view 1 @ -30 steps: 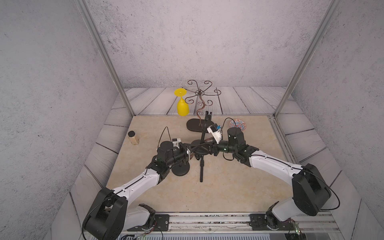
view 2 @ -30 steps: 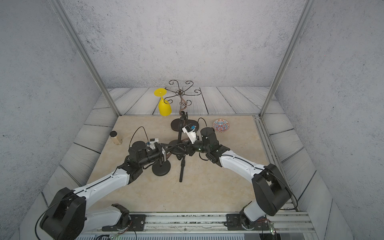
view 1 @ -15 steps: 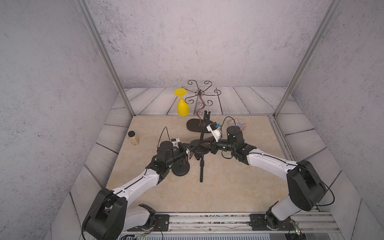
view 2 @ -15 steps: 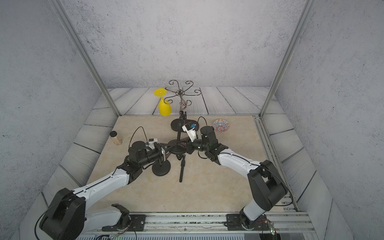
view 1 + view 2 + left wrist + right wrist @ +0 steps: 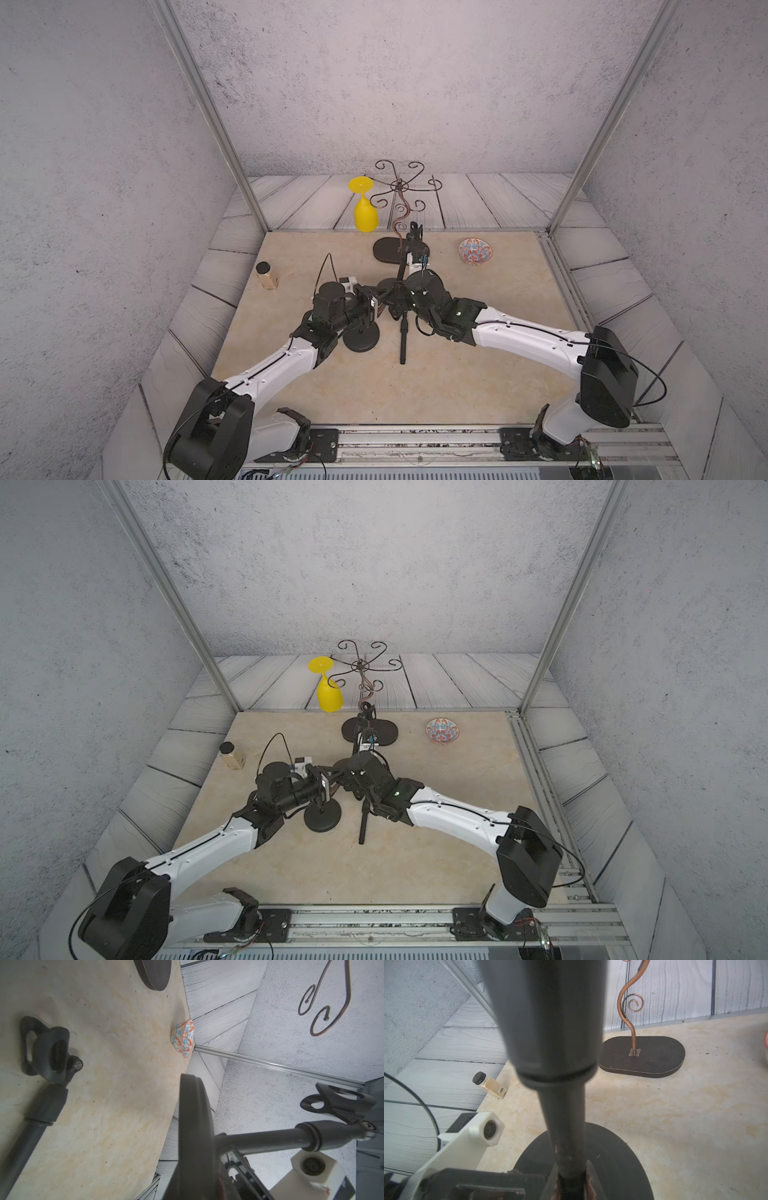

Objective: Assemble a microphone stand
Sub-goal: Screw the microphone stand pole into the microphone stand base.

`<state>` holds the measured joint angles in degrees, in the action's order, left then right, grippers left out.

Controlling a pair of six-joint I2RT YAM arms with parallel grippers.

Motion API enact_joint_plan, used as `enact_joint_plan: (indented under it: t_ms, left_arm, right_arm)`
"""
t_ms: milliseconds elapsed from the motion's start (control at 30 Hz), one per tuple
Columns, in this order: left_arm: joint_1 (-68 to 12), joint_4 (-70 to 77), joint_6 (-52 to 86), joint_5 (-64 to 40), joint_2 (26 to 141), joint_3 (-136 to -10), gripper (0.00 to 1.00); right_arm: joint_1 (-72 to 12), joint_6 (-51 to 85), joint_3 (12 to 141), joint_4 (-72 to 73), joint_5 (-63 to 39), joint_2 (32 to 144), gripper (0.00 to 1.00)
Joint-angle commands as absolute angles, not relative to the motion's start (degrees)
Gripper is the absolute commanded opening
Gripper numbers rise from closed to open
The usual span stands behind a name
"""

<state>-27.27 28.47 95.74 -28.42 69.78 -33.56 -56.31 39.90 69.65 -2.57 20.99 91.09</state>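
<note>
A black microphone stand pole (image 5: 401,270) (image 5: 356,746) stands upright on a round black base (image 5: 384,286) (image 5: 616,1159), with a mic clip (image 5: 415,232) (image 5: 340,1101) on top. My right gripper (image 5: 397,306) (image 5: 572,1180) is shut on the pole (image 5: 554,1022) just above the base. My left gripper (image 5: 376,305) (image 5: 197,1178) is shut on the rim of that base (image 5: 195,1118). A second round base (image 5: 361,338) (image 5: 322,814) and a second pole (image 5: 403,338) (image 5: 41,1105) lie on the table close by.
A copper scroll rack (image 5: 399,191) on a dark base (image 5: 641,1055) stands behind the arms, with a yellow glass (image 5: 365,208) beside it. A patterned bowl (image 5: 475,250) (image 5: 184,1038) sits back right and a spice jar (image 5: 267,275) (image 5: 492,1084) at the left edge.
The right gripper has closed on the upright pole, and its wrist has swung left and nearer to the pole. The left arm has stayed put, still gripping the base.
</note>
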Motion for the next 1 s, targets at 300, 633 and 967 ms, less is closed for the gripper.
enact_joint_plan:
  t_ms: [300,633,967]
  left_arm:
    - [-28.1,35.4,95.2,-32.3,68.0,-34.1,0.00]
    - [-28.1,33.8,94.9,-31.9,66.8,-34.0,0.00]
    - [-28.1,33.1,94.7,-32.1,66.5,-34.7,0.00]
  right_arm:
    - [-43.5,18.4,54.1,12.4,-24.4,78.4,0.63]
    - [-36.0,9.6,54.9,14.4,-37.0,82.0,0.52]
    - [-34.5,9.2,60.1,15.5,-40.9,88.8,0.33]
